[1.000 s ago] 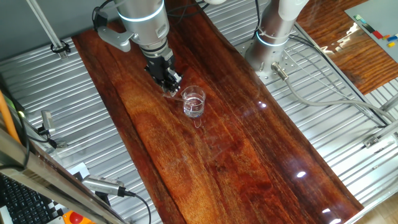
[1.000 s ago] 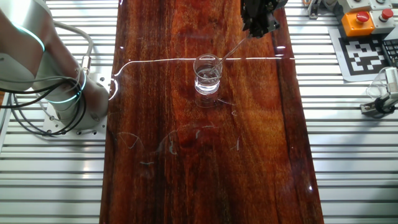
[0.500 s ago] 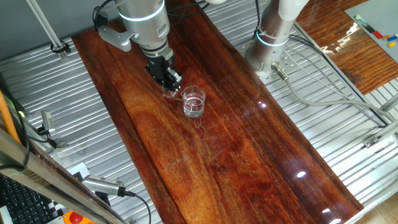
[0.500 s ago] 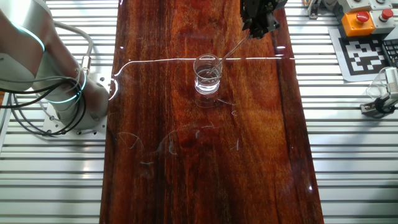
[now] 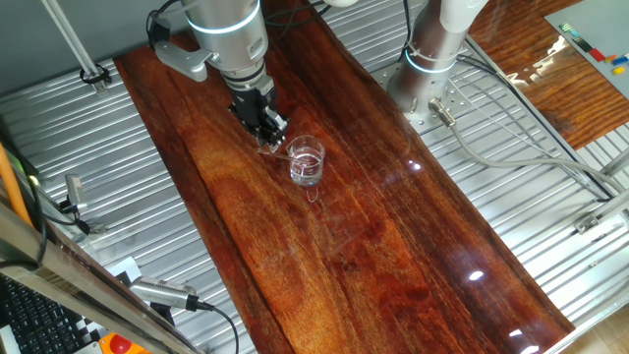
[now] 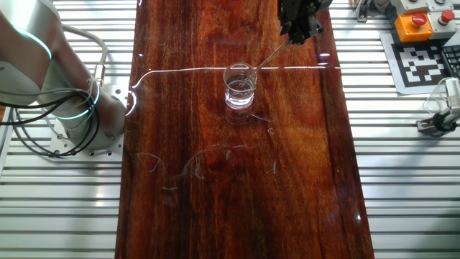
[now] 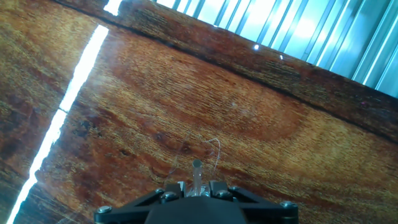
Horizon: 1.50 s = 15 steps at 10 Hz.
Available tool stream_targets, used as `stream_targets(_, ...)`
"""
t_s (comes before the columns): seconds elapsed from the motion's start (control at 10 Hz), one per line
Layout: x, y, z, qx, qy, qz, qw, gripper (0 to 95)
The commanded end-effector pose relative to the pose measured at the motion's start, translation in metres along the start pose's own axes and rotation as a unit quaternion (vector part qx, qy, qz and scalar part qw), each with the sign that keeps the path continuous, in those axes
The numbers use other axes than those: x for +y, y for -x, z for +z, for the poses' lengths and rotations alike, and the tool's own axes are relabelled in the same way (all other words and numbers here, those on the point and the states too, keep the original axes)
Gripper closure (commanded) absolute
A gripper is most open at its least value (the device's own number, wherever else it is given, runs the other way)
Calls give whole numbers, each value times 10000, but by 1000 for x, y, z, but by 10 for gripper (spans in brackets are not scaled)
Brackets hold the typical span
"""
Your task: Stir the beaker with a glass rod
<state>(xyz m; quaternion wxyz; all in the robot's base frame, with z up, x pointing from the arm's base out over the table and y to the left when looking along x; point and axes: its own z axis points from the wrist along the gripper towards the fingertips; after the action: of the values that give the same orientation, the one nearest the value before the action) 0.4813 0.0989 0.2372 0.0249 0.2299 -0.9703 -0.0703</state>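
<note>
The beaker (image 5: 306, 161) is a small clear glass cylinder standing upright on the dark wooden board; it also shows in the other fixed view (image 6: 240, 85). My gripper (image 5: 273, 131) hangs just beside and above the beaker's rim and is shut on the glass rod (image 6: 269, 55). The rod slants down from the fingers into the beaker's mouth. In the hand view the rod (image 7: 196, 174) sticks out as a short clear stub between the black fingers (image 7: 168, 190), over bare wood; the beaker is out of that view.
The wooden board (image 5: 334, 226) lies on a ribbed metal table (image 5: 88, 167). A second arm's base (image 5: 432, 59) stands to the board's side. A fiducial tag (image 6: 424, 63) and an orange button box (image 6: 424, 21) sit by the board's corner.
</note>
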Motion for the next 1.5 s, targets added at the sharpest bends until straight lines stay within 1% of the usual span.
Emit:
stream_targets(0.1,0,0,0,0,2,-1,10000,760)
stream_targets(0.9,0,0,0,0,2,-1,10000,760)
stream_targets(1.0,-6,-12,-12,30,42,-38,10000,760)
stream_targets(1.3,-7,-13,-12,75,18,-49,10000,760)
stream_targets(1.5,-12,-14,-10,92,-23,-146,9998,760)
